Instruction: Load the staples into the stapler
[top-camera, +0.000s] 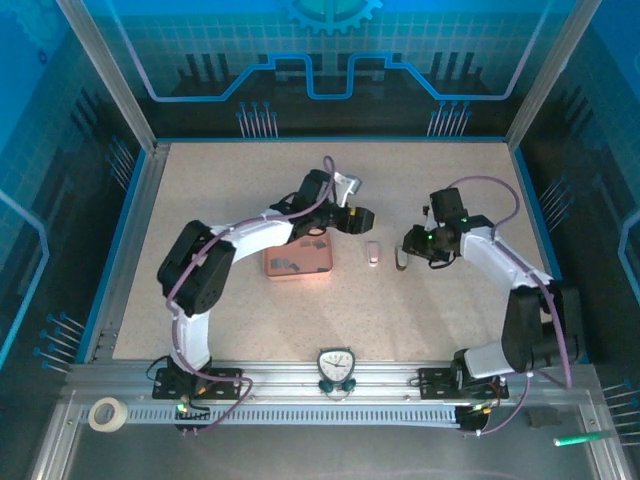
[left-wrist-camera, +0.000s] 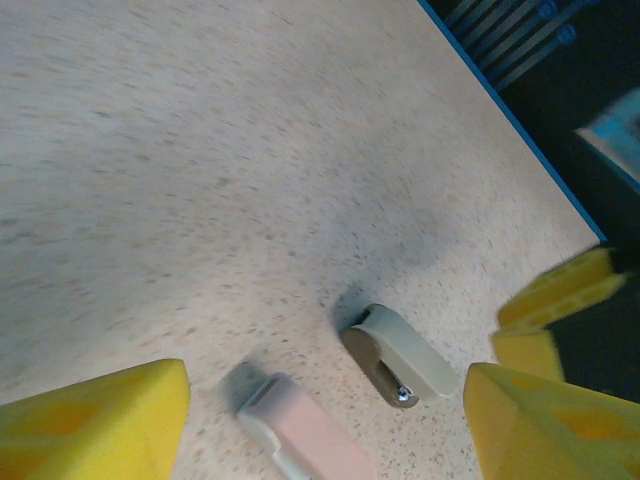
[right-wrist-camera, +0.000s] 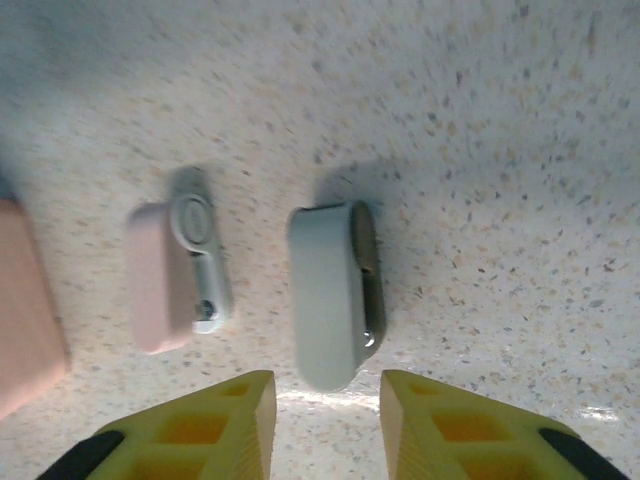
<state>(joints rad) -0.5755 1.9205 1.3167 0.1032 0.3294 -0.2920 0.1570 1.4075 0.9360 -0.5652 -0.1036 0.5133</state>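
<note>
Two small staplers lie on the speckled table: a pale pink and white one (top-camera: 373, 255) (left-wrist-camera: 310, 432) (right-wrist-camera: 165, 275) and a grey-green one with a metal channel (top-camera: 401, 261) (left-wrist-camera: 402, 355) (right-wrist-camera: 328, 295). Several dark staples (top-camera: 287, 265) rest in the salmon-pink tray (top-camera: 298, 272), whose edge (right-wrist-camera: 20, 300) appears in the right wrist view. My left gripper (top-camera: 358, 218) (left-wrist-camera: 320, 430) hangs open over the pink stapler, just right of the tray. My right gripper (top-camera: 408, 250) (right-wrist-camera: 325, 425) is open, with the near end of the grey-green stapler just ahead of its yellow fingers (right-wrist-camera: 215, 430).
The right arm's yellow fingers (left-wrist-camera: 560, 300) sit close to the left gripper's right finger. A small clock (top-camera: 335, 365) stands on the front rail, a tape roll (top-camera: 105, 413) at front left, a green pen (top-camera: 580, 438) at front right. Blue table edge (left-wrist-camera: 520, 125) lies beyond.
</note>
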